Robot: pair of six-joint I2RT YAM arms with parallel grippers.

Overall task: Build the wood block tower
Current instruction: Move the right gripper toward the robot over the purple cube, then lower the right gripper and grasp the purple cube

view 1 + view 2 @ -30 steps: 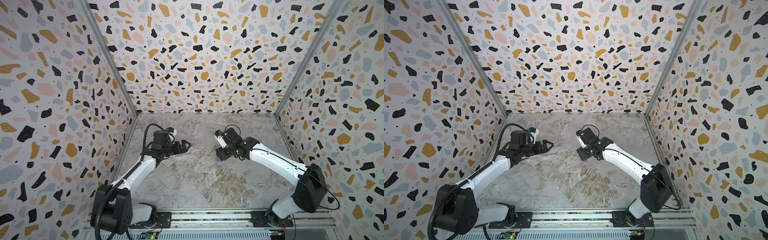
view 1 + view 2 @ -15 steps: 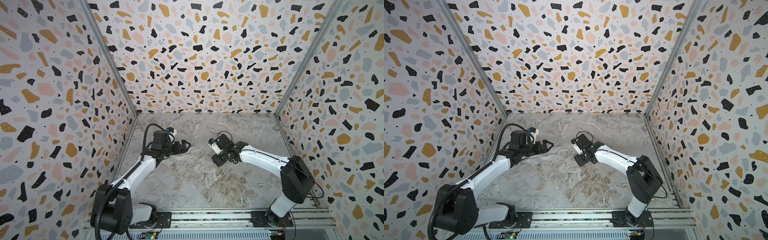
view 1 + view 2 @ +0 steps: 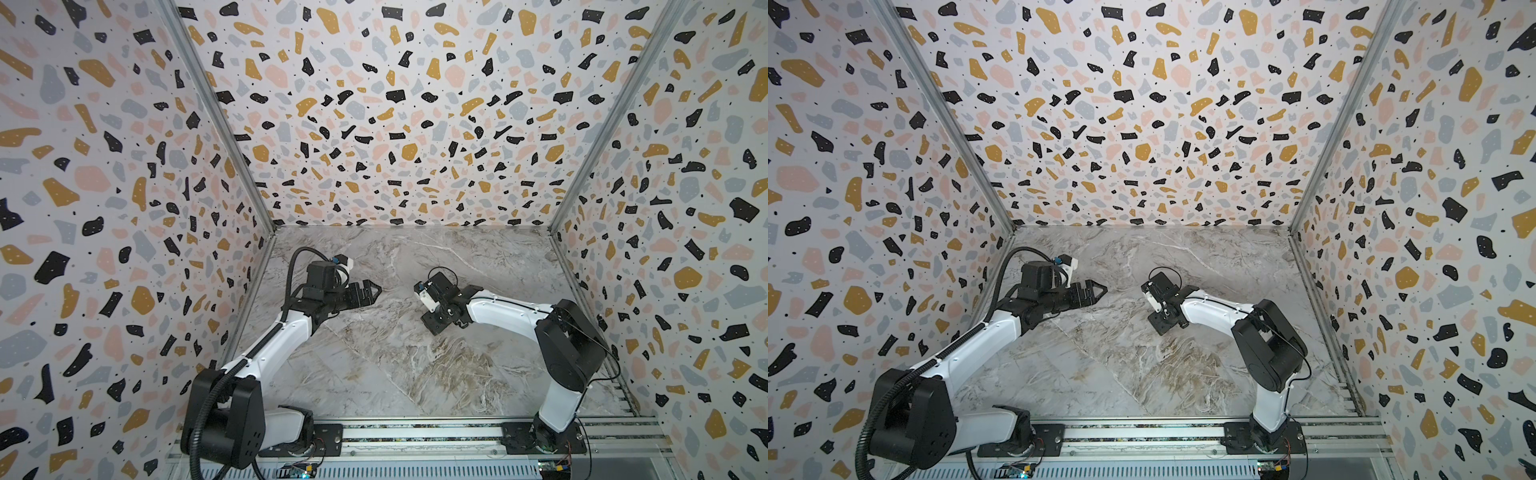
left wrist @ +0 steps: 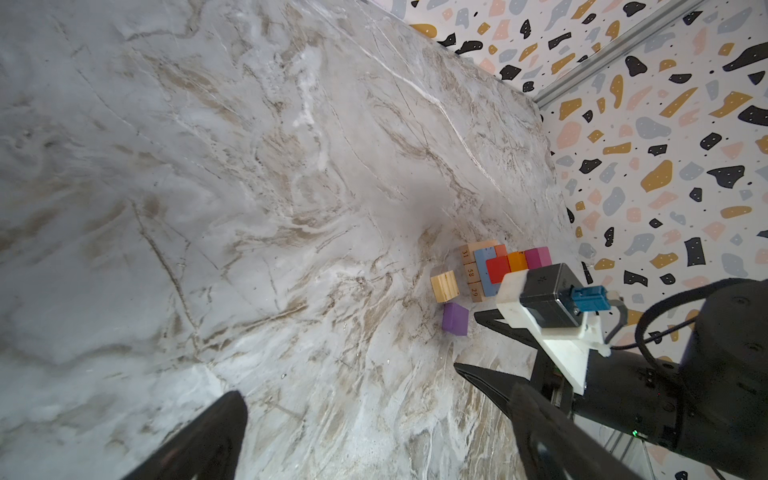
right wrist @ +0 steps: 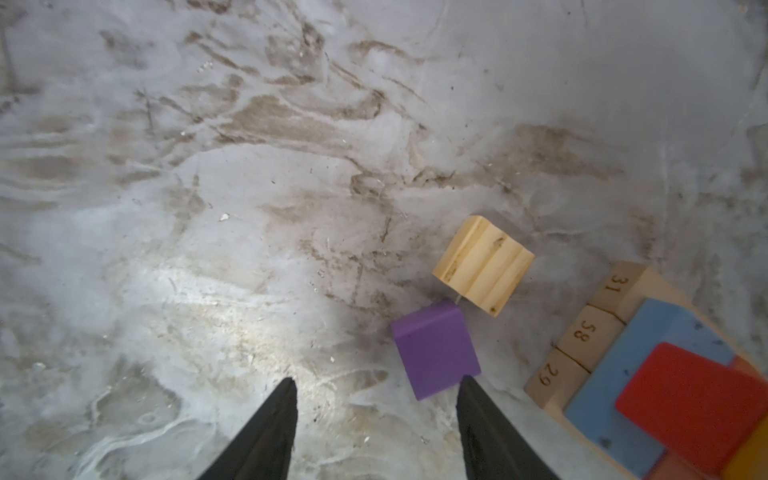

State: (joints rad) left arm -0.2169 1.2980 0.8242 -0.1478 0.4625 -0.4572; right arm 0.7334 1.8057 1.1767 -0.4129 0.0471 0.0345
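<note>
The walls (image 3: pixel 374 124) are white, flecked black, ochre, pink and grey; the tabletop (image 3: pixel 415 374) is grey marble veined brown. There is a purple cube (image 5: pixel 434 349), a pale striped cube (image 5: pixel 484 264), tan bars (image 5: pixel 582 336), a blue block (image 5: pixel 623 374), a red block (image 5: pixel 685 395), an orange block (image 4: pixel 517 261), a magenta block (image 4: pixel 537 257).

Pretty loud setup tbh: terrazzo-speckled walls (image 3: pixel 395 124) box in a grey-tan marbled surface (image 3: pixel 374 365), silver corner posts (image 3: pixel 219 120) at its back corners, metal rail (image 3: pixel 415 434) along its near edge.

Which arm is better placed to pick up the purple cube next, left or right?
The right arm, probably: its open jaws hover right beside the purple cube, while the left arm is well away.
</note>
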